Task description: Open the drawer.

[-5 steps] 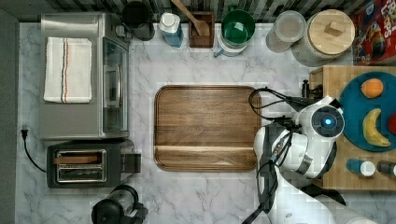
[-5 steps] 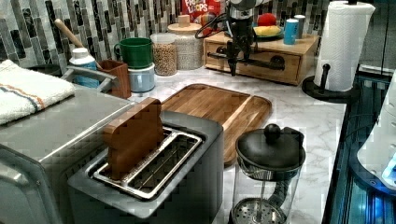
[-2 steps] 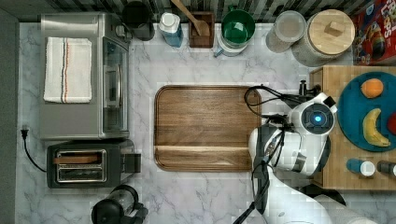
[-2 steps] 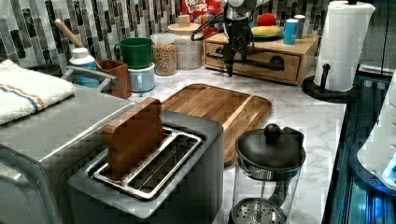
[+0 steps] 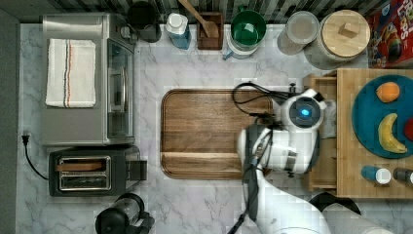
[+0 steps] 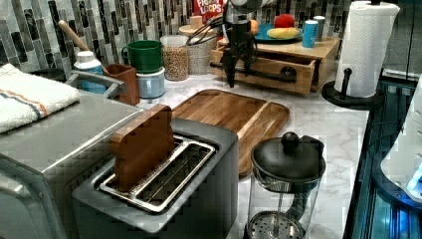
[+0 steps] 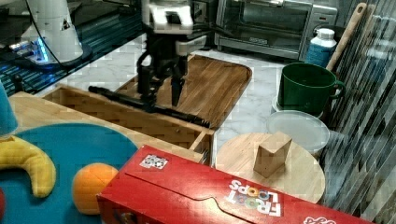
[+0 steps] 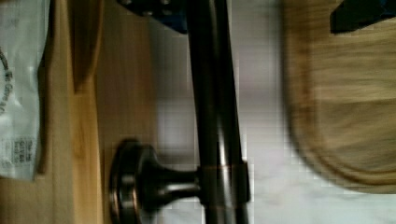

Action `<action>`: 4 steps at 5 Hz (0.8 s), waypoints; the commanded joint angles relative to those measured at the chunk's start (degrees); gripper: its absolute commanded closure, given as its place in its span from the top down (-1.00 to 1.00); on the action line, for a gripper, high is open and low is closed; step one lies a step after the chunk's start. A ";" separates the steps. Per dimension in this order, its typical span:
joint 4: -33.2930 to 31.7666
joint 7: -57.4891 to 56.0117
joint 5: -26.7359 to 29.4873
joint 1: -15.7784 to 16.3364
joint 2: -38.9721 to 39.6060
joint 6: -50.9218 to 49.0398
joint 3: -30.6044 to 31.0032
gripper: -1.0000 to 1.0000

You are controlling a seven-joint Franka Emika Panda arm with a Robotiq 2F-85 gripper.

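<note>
The drawer [image 7: 126,116] is a shallow light-wood box, pulled partly out of its housing toward the wooden tray; its open part [image 5: 319,181] shows beside my wrist in the top view. A long black bar handle [image 7: 187,115] runs across its front [image 6: 271,85]. My gripper [image 7: 159,91] hangs upright over that bar, open, one finger on each side of it. In the wrist view the handle [image 8: 212,93] passes close by one finger [image 8: 159,11], while the other finger [image 8: 364,14] stands well apart. In the left view the gripper [image 6: 238,69] sits near the handle's left end.
The dark wooden tray [image 5: 209,131] lies just in front of the drawer. A blue plate of fruit [image 5: 380,117] rests on the drawer housing. Jars, a green mug [image 5: 248,29] and a cereal box line the wall. A paper towel roll [image 6: 366,47] stands beside the drawer; toaster [image 5: 92,170] and French press sit farther off.
My arm has moved toward the top view's left with the handle, and the drawer has slid out from its housing toward the tray.
</note>
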 commanded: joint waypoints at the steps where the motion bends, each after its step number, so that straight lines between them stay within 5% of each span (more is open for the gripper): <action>1: 2.35 7.01 6.32 8.02 -2.85 -11.12 11.72 1.00; 4: 3.46 7.29 8.11 7.65 -2.52 -12.38 12.36 1.00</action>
